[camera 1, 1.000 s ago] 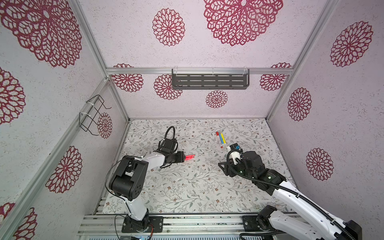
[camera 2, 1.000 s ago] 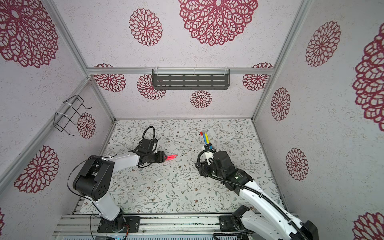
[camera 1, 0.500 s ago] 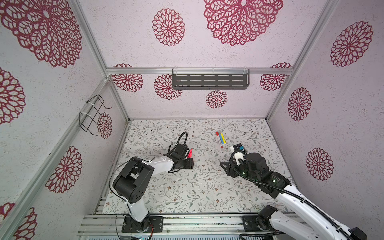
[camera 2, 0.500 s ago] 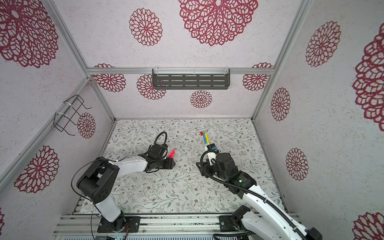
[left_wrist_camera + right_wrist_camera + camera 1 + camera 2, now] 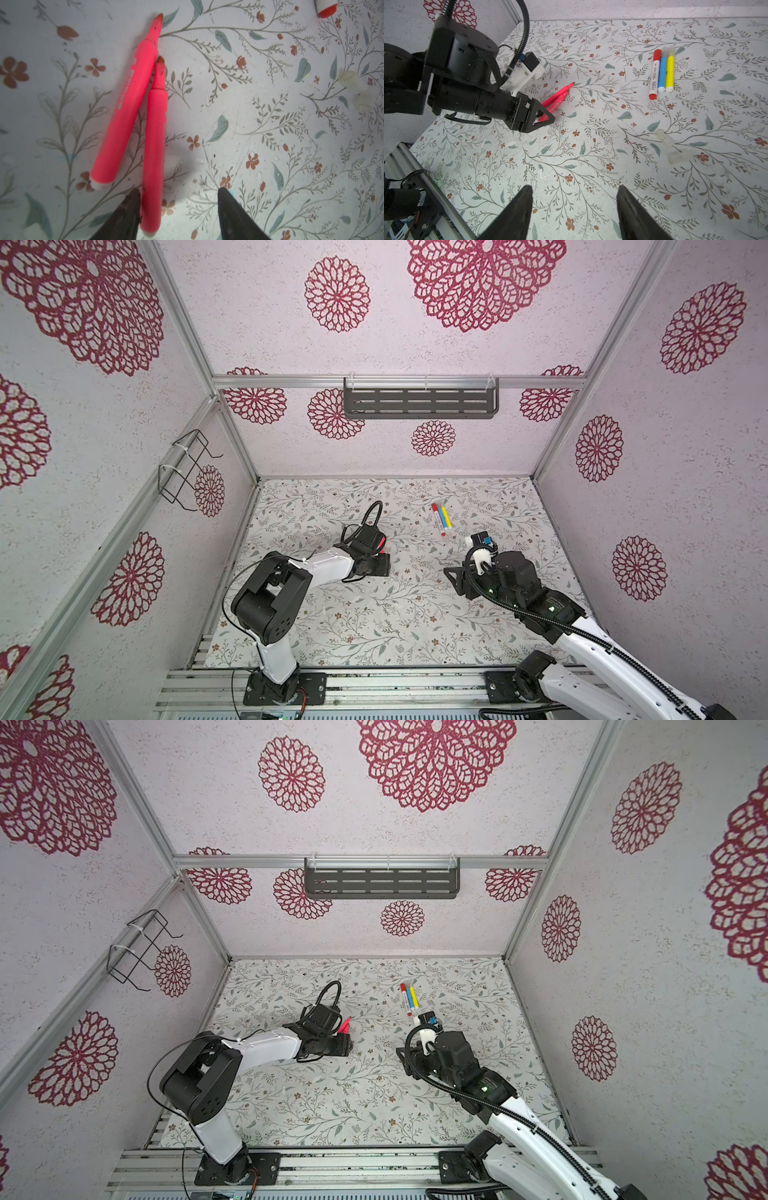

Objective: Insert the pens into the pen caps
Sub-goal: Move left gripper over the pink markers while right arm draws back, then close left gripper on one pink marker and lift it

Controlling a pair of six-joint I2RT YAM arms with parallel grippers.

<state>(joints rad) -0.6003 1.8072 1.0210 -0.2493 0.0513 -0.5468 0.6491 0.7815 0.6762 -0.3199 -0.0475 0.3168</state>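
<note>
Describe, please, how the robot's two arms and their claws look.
The left arm and right arm mix white links with black joints. A black ribbed hose loops at the left wrist, and another hose trails the right arm. The left claw and right claw have black, pointed fingers.

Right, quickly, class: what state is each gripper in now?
Left gripper: open, around the back end of a slim pinkish-red marker pen.
Right gripper: open, holding nothing.

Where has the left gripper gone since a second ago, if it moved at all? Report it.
Yes. In both top views the left gripper has shifted rightward, a little nearer to the row of three pens, which stayed put.
</note>
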